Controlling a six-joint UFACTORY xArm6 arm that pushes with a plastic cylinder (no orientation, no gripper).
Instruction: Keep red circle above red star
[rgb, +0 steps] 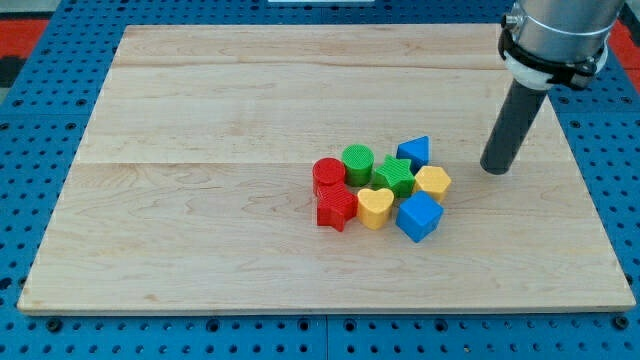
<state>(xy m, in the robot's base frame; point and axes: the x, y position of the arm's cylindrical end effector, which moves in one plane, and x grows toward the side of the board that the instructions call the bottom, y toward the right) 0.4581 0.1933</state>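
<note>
The red circle (327, 174) sits on the wooden board just above the red star (337, 207), touching it. Both are at the left end of a tight cluster of blocks near the board's middle. My tip (495, 168) rests on the board to the right of the cluster, about a block's width right of the yellow hexagon (433, 183) and apart from every block.
The cluster also holds a green circle (357, 160), a green star (394, 176), a blue triangle (414, 151), a yellow heart (375, 207) and a blue cube (418, 216). The wooden board (200, 180) lies on a blue pegboard table.
</note>
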